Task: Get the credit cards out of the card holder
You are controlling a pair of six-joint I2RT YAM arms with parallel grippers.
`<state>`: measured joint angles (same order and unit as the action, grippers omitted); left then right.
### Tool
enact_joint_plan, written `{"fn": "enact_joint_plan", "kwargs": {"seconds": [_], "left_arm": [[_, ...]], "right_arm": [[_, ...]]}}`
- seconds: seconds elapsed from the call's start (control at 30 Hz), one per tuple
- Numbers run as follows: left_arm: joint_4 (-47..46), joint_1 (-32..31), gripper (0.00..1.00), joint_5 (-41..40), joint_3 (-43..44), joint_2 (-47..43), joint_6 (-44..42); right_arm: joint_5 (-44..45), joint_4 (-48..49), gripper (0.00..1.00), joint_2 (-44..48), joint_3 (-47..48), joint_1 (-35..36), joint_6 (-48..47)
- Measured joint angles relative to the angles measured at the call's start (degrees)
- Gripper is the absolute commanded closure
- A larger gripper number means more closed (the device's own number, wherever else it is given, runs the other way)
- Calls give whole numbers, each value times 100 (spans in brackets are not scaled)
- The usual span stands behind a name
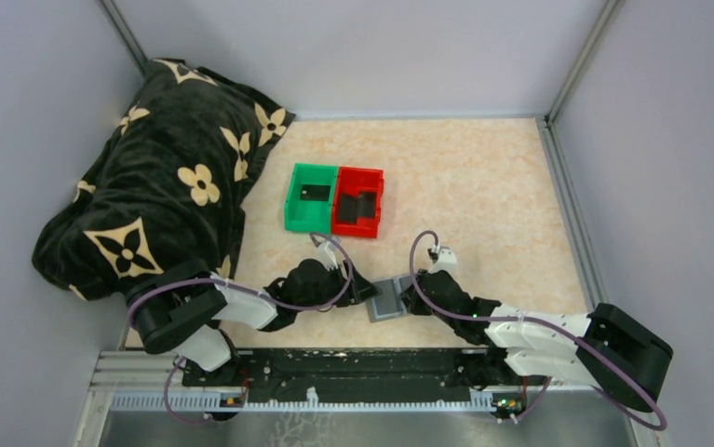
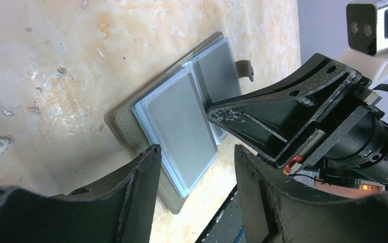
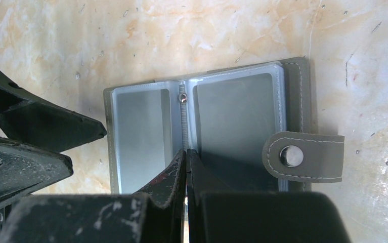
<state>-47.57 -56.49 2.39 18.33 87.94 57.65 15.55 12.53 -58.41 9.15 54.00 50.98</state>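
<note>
One card holder [image 1: 388, 300] lies open and flat near the table's [image 1: 483, 186] near edge, between two grippers. It shows two clear sleeves, each with a grey face, and one strap [image 3: 303, 157] with one snap. Two bins stand side by side further back: the green bin [image 1: 306, 222] holds one dark credit card [image 1: 314, 193], and the red bin [image 1: 355, 228] holds dark card shapes whose number I cannot tell. The holder's fold runs in line with the right gripper's fingers, its long spread lies across them, and the strap juts from one outer edge. The right gripper [image 3: 186, 157] is closed, tips on the fold. The left gripper [image 2: 197, 152] is spread, gripping nothing, at the holder's edge. The tabletop is beige, marbled and flecked, pale grey walls [image 1: 353, 47] enclose it, and one black flower-patterned blanket [image 1: 157, 186] is heaped far left
</note>
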Motion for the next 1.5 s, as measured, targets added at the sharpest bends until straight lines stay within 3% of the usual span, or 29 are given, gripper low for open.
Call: {"fn": "enact_joint_plan", "kwargs": {"seconds": [0.43, 0.9, 1.5], "left_arm": [[-238, 0, 39, 142, 13, 356, 101], [210, 0, 39, 120, 55, -260, -39], [131, 0, 40, 221, 243, 46, -50]], "right_arm": [[-2, -2, 100, 0, 2, 0, -2], [-2, -2, 100, 0, 2, 0, 0], [0, -7, 100, 2, 2, 0, 0]]}}
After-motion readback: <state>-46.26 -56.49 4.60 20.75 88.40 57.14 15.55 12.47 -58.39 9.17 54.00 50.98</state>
